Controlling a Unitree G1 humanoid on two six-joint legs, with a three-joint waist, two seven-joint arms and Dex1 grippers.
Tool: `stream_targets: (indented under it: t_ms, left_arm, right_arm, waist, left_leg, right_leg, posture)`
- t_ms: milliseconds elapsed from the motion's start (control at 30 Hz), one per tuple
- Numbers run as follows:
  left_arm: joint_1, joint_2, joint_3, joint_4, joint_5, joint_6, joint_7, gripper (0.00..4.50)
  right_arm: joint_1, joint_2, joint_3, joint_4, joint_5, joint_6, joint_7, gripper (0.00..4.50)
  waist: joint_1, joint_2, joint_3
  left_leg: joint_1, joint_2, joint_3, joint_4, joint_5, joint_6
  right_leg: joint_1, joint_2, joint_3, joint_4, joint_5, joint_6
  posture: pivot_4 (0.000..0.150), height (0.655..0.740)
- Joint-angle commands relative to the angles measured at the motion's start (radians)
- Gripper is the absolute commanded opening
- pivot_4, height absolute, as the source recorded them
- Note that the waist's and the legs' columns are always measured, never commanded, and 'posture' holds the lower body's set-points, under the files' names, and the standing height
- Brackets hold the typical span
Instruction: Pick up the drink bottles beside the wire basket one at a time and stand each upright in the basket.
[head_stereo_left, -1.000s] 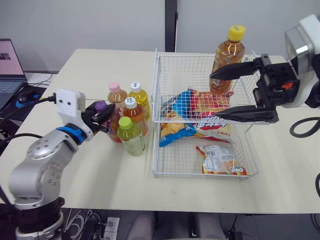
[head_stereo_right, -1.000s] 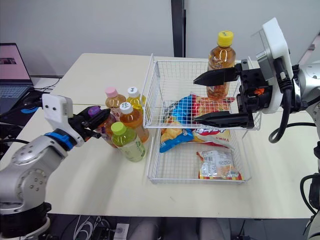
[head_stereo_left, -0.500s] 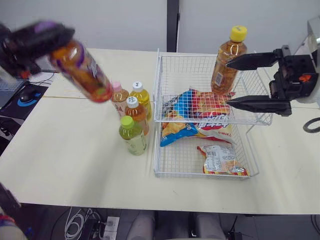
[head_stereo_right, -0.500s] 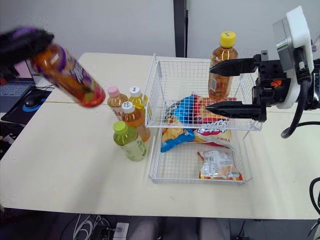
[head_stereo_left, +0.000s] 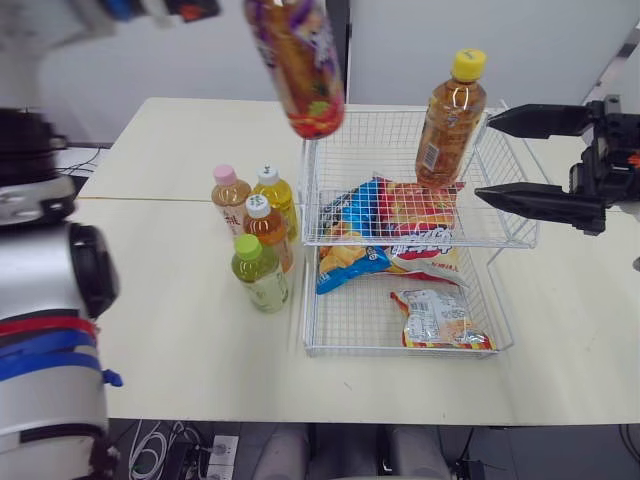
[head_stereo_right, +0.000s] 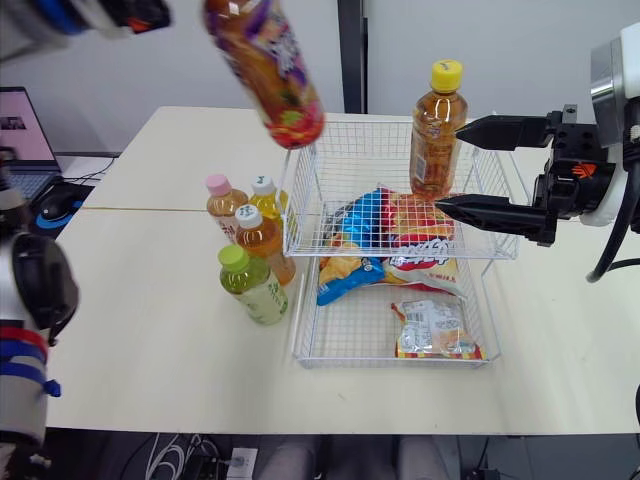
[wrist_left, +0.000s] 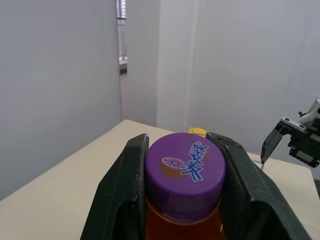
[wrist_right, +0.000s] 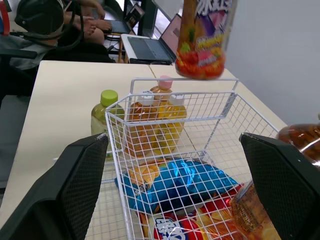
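Swung up from table height, the purple-capped orange drink bottle (head_stereo_left: 297, 62) now hangs in the air above the far-left corner of the white wire basket (head_stereo_left: 312, 345). Its long axis is clearly tilted, with the base down and toward the robot's right. The head views cut off its neck and cap at the top edge. The left wrist view shows the left gripper (wrist_left: 183, 150) with both black fingers pressed against the purple cap.

The right gripper (head_stereo_left: 485, 158) is spread wide at the basket's far-right side, just beside an upright yellow-capped amber bottle (head_stereo_left: 445, 120) but apart from it.

Crinkled snack bags (head_stereo_left: 400, 225) cover the basket's middle and near part, leaving bare wire floor along the far side. Four more bottles (head_stereo_left: 265, 225) stand close together against the basket's left wall, with open cream tabletop (head_stereo_left: 170, 320) further left.
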Motion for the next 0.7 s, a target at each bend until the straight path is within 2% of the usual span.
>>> stream_targets:
  t_ms: [33,333,700]
  left_arm:
    - [-0.082,-0.063,-0.017,0.075,0.085,-0.107,-0.07,1.39]
    - [-0.094,-0.289,-0.097,0.347,0.311,-0.355,-0.169,1.39]
    - [-0.133,-0.428,-0.052,0.558,0.43,-0.525,-0.197,1.39]
  right_arm:
    - [0.006,-0.04,-0.065,-0.015,-0.002,-0.01,-0.019,4.5]
    - [0.108,-0.138,-0.205,-0.008,-0.008,0.003,-0.015,4.5]
    - [0.188,-0.155,-0.302,-0.064,0.037,0.05,-0.054,4.5]
  waist:
    - [-0.005,0.0,0.0]
    - [-0.005,0.001,0.001]
    - [-0.002,0.001,0.001]
  left_leg:
    - [0.0,0.0,0.0,0.0,0.0,0.0]
    - [-0.001,0.0,0.003,0.0,0.0,0.0]
    - [-0.002,-0.001,0.001,0.001,0.0,0.001]
  right_leg:
    - [0.0,0.0,0.0,0.0,0.0,0.0]
    - [-0.002,0.0,0.002,0.001,0.0,0.0]
    - [-0.002,-0.001,0.0,0.001,0.0,0.001]
  posture:
    - [0.15,0.74]
    - [0.15,0.74]
    - [0.15,0.74]
